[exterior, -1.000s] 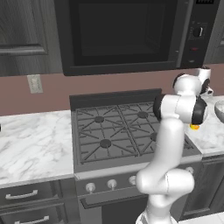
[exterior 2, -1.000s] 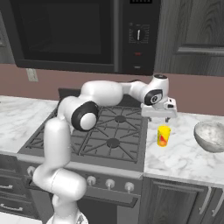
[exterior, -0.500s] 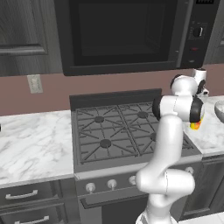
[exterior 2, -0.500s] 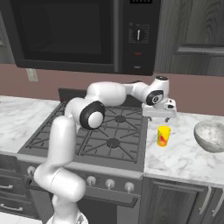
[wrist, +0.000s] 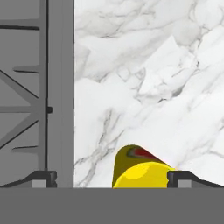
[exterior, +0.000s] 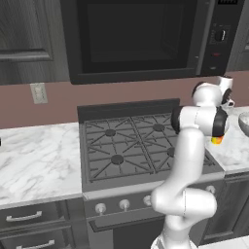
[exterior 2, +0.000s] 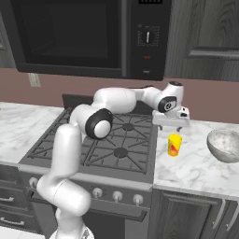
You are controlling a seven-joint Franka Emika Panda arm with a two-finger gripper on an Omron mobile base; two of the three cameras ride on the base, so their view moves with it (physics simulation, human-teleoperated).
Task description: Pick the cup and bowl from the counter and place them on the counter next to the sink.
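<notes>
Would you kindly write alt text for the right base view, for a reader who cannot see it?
A white robot arm reaches over the black gas stove, its open gripper hanging just above a small yellow cup on the white marble counter. A wide speckled bowl sits to the cup's right, and a dark microwave hangs above the stove.

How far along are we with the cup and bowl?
Nothing is moved yet. The cup and bowl both sit on the counter right of the stove. In hand: the open gripper hovers just above the cup, not gripping. Left: grasp and carry the cup, then the bowl.
</notes>
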